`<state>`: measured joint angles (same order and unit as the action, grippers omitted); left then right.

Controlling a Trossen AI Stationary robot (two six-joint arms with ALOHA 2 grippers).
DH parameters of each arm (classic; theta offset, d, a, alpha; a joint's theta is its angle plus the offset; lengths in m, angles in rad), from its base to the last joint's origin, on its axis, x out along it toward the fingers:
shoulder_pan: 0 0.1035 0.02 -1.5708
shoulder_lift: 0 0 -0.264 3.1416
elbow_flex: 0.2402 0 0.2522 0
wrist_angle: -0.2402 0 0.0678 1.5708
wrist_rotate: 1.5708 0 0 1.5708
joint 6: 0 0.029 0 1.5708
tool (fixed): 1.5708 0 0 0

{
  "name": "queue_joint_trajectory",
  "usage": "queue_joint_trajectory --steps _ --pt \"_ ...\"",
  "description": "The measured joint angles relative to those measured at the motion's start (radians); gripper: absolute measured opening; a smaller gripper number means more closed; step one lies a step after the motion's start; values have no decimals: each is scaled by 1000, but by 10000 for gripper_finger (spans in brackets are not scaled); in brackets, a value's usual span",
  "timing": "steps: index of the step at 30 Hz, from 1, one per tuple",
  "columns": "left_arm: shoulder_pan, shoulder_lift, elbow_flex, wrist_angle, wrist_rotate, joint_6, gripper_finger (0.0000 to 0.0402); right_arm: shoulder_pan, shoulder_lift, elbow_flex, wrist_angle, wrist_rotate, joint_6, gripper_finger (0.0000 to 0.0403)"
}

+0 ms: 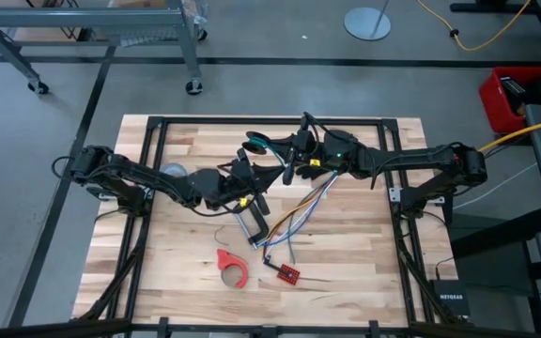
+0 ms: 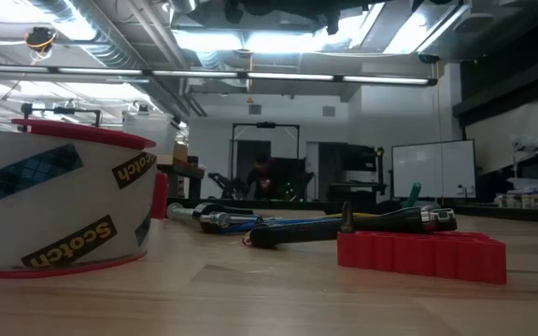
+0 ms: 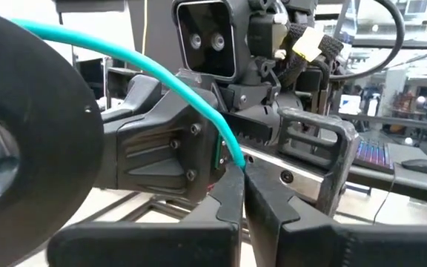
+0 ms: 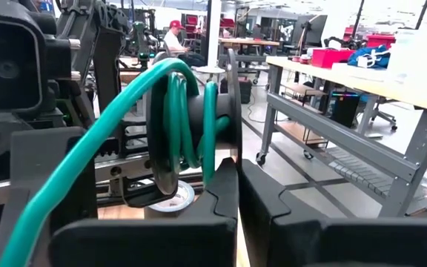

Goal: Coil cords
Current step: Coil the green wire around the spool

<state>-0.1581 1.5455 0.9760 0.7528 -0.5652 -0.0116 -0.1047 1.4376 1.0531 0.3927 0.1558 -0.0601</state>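
The green cord is wound on a small black spool held above the table's far middle. Its green tail runs from the spool to my left gripper. My right gripper is shut on the spool and shows in the high view just right of it. My left gripper is shut on the tail, just near of the spool in the high view. The spool's black flange fills the left wrist view's side. My left gripper pinches the green tail between its two fingertips, a short way from the spool. The tail runs in a gentle arc from the fingertips back to the spool, clear of the table. My right gripper pinches the rim of one black flange of the spool between its two fingers. The spool stands on edge in the hold, its turns of cord beside the fingers, lifted clear of the table.
A multicoloured wire bundle runs to a small red board at the near middle. A red tape dispenser, a grey tape roll and a dark tool lie on the wooden table.
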Motion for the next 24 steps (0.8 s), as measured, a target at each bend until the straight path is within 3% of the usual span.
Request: queue_joint_trajectory --steps 11,24 --pt "-35 -1 0 -160 -137 2 0 0 -51 -1 -34 -22 3 3" --pt "-59 -1 0 -274 -338 91 0 0 -153 -1 -320 -89 67 3"
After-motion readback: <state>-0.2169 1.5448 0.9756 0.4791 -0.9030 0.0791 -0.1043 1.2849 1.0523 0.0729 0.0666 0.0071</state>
